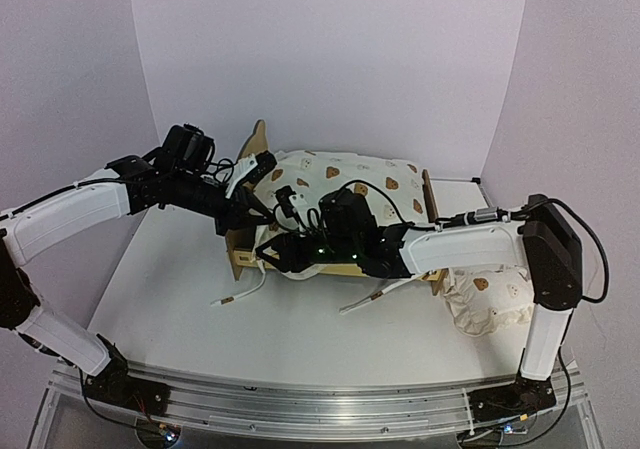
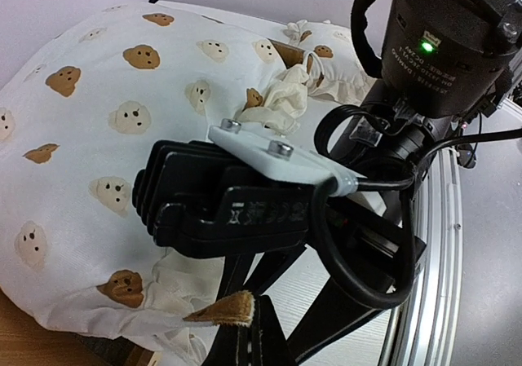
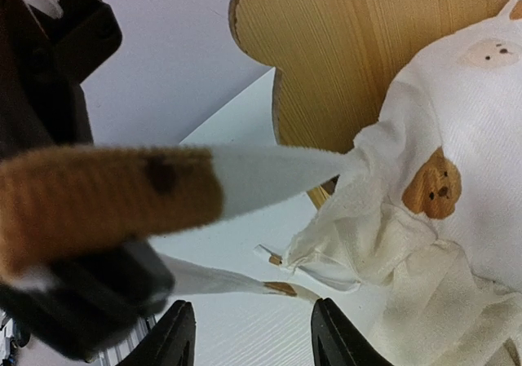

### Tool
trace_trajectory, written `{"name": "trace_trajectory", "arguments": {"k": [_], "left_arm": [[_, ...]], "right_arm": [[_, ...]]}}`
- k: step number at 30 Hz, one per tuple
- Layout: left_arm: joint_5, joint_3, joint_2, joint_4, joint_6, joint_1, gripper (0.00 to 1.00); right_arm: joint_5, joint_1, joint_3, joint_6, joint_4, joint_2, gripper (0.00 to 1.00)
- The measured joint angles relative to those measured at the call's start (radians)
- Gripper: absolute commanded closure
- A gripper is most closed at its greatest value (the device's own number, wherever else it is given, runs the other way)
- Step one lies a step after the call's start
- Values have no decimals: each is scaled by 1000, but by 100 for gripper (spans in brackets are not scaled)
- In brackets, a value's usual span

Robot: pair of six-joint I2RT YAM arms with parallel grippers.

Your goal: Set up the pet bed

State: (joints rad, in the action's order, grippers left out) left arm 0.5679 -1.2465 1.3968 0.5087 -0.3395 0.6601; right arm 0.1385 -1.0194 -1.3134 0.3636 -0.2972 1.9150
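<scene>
The pet bed (image 1: 241, 258) stands mid-table, its plywood headboard (image 3: 351, 56) rising at the left end. A cream bear-print cushion (image 1: 350, 184) (image 2: 81, 138) (image 3: 465, 138) lies on it. My left gripper (image 1: 258, 224) (image 2: 251, 305) is shut on the brown tip of a cushion tie (image 2: 224, 310). That tie (image 3: 269, 174) runs taut from the cushion's corner. My right gripper (image 1: 272, 256) (image 3: 254, 332) sits just below the tie, open, with nothing between its fingers (image 3: 175, 337). Its wrist camera fills the middle of the left wrist view.
A small ruffled bear-print pillow (image 1: 490, 304) lies on the table at the right, beside the right arm's base. Loose ties (image 1: 240, 291) trail off the bed's front side, and another (image 3: 277, 287) lies under the right gripper. A metal rail (image 1: 300, 399) edges the front.
</scene>
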Motion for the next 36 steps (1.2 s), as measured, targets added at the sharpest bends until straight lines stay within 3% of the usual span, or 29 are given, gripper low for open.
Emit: {"name": "trace_trajectory", "arguments": {"k": [4,9,12,13,17,19,30,33,36], "left_arm": [[-4,8,0,-14,8,0,100],[-8,14,0,-22,22,0,100],[-13,17,0,-31,27,0,99],[-15,18,0,-31,27,0,94],[-30,25,-1,-41,25,0,48],[-50,40,-4,-40,10,0,41],[-124,343,-154,20,-214,-29,48],[-178,403,-143,21,-245,-31,57],[-261,427,-63,14,-266,-31,58]], "right_arm": [[0,0,-3,26,-49,2,65],[-7,0,-7,75,-135,28,97],[-8,0,-9,92,-173,48,100],[-8,0,-9,96,-178,51,100],[-28,3,-5,93,-192,50,100],[-39,6,7,83,-180,44,100],[-80,40,19,-17,29,-93,100],[-85,44,9,-42,66,-110,100],[-82,44,-1,-63,98,-111,100]]}}
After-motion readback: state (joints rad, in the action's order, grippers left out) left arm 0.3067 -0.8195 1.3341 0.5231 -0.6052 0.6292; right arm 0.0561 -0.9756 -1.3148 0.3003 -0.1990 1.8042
